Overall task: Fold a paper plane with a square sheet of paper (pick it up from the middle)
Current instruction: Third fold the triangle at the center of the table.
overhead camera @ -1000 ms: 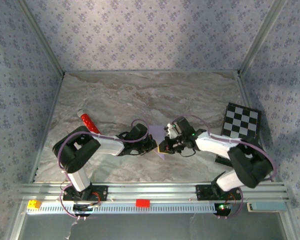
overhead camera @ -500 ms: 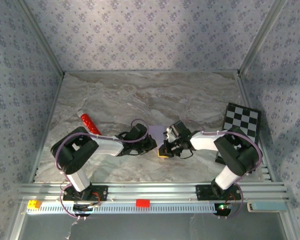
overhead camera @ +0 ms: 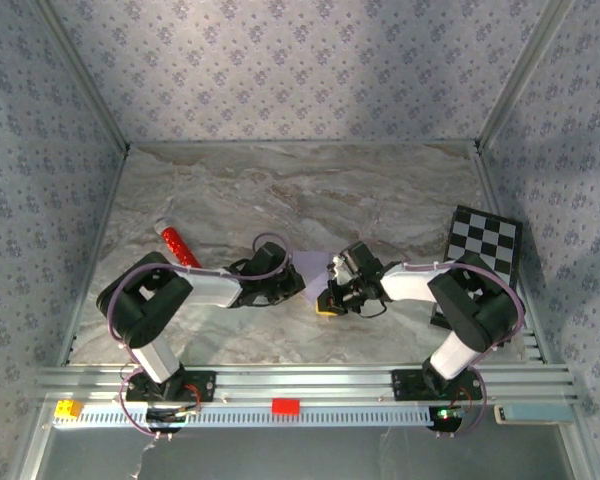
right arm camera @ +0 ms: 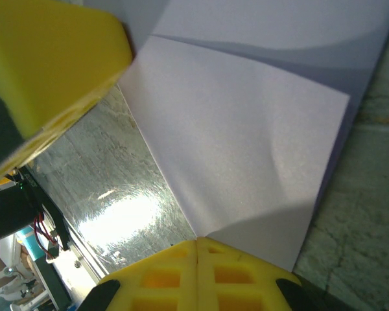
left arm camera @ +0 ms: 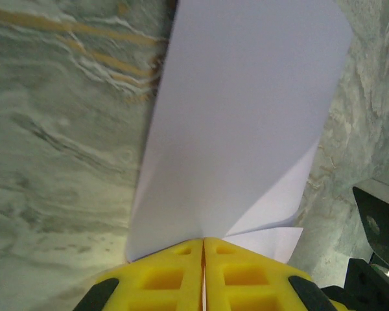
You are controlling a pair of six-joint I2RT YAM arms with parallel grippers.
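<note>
Left gripper (left arm camera: 203,247) first: its yellow fingers are pressed together, and the square sheet of paper (left arm camera: 246,110) is right up against them, not pinched. Over to the right gripper (right arm camera: 196,251), and it's a different story, fingers closed tight on an edge of the same pale lilac sheet. So that's one clamp on one piece of paper.

The sheet is already folded. In the left wrist view it's a long panel with a second layer peeking out low on the right beside the fingers. Its long axis runs straight away from the left gripper, leaning a touch to the right, and the far end is cut square rather than pointed. From the right wrist, a crease line crosses the paper diagonally, and a blurred yellow finger (right arm camera: 48,58) crowds the upper left corner, close over the sheet. A black piece of hardware (left arm camera: 376,223) sits at the right edge of the left wrist view, too cropped to name.

From above, the paper is held low over the marble table (overhead camera: 310,190) near its middle, between the two grippers, which are nose to nose.

A red cylinder (overhead camera: 176,245) lies behind the left arm. A checkered board (overhead camera: 485,243) lies far right, well apart from the action. On the near rail (overhead camera: 380,380) are a yellow block (overhead camera: 68,408) and a red block (overhead camera: 285,405).
</note>
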